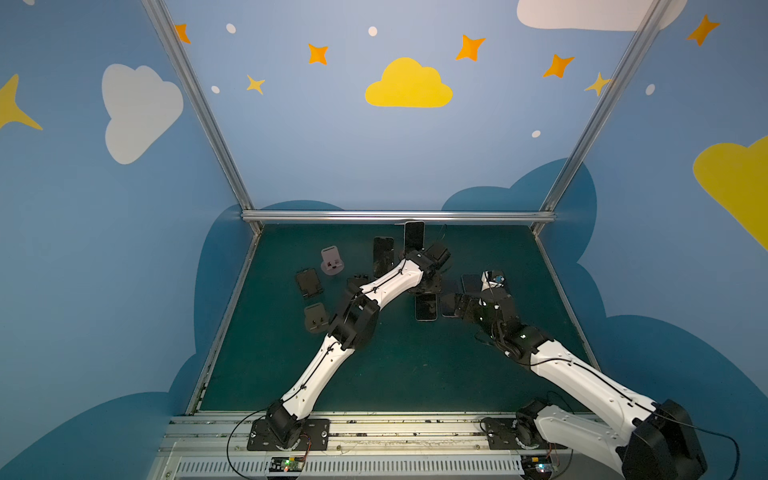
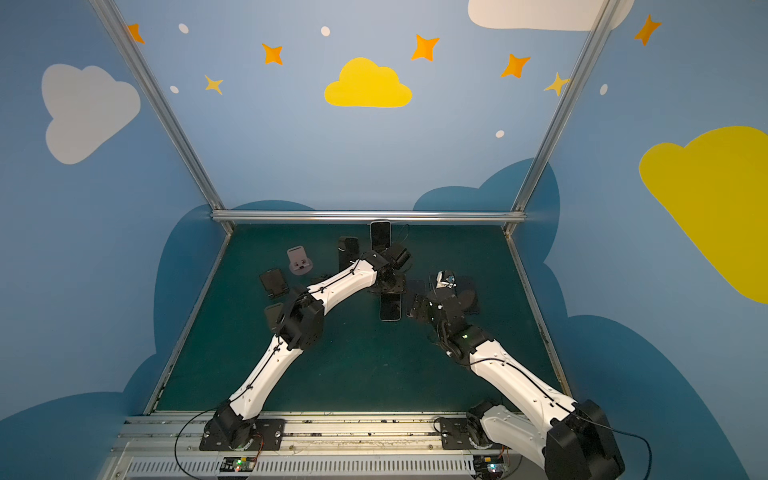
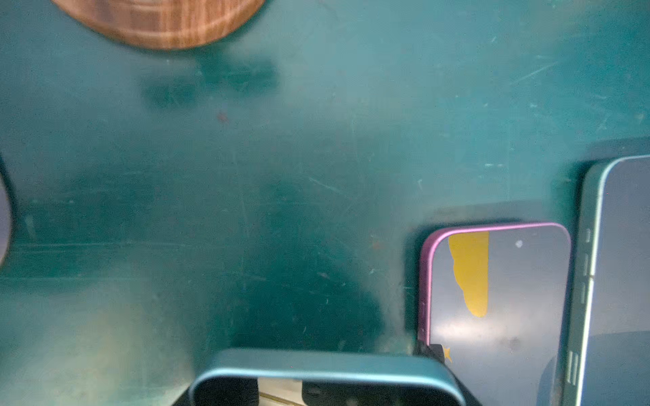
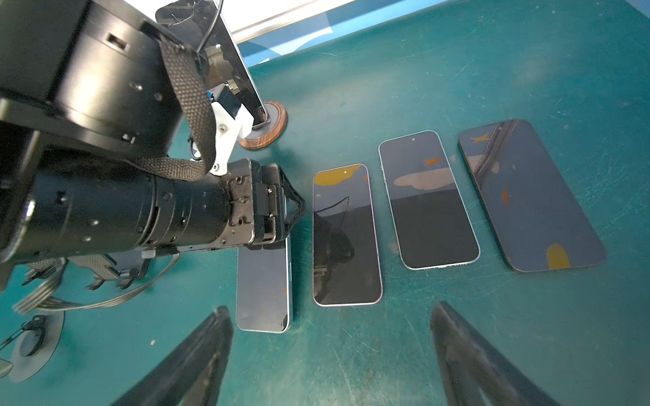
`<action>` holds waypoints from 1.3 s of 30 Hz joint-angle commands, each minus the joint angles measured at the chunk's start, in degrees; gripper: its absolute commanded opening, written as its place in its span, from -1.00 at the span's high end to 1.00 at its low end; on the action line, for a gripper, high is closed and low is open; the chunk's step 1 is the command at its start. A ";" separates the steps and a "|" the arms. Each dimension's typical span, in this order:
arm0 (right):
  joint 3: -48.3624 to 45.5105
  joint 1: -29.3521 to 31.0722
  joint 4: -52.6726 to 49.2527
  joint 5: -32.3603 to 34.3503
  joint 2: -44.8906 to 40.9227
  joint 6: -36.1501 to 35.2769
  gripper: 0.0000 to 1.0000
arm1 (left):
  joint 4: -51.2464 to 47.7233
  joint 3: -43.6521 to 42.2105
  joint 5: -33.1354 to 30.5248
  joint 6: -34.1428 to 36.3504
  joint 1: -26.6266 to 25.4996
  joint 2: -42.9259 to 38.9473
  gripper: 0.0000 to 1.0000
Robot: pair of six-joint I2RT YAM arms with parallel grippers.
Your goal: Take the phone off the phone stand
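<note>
Left hand point(image 4: 285, 213) clamped, jaws partly closed, across one end of a slim pale-blue-edged glass phone point(image 4: 263, 291) that is held up off the green tabletop point(image 4: 457, 337), long axis running out from the hand, directly away from the round wooden-based phone stand point(image 4: 268, 135) just behind the hand

The green worktop point(image 1: 395, 365) carries several phones point(image 4: 427, 200) lying flat side by side, a wooden-based stand point(image 4: 265, 135) and empty stands point(image 1: 332, 261).
</note>
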 commanded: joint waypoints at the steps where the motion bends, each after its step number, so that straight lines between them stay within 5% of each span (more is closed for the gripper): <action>1: -0.39 0.10 0.39 -0.30 -0.79 0.09 -0.77 | -4.17 -2.51 0.61 0.49 0.96 0.23 -0.43; 11: -0.47 0.10 0.89 -1.22 -0.81 0.22 -0.77 | -10.92 -2.18 -6.26 2.43 1.00 -1.26 -0.51; 39: -1.30 0.10 0.96 -0.45 -3.08 0.04 -0.76 | -1.44 1.97 -0.53 -9.03 -0.32 3.30 -0.44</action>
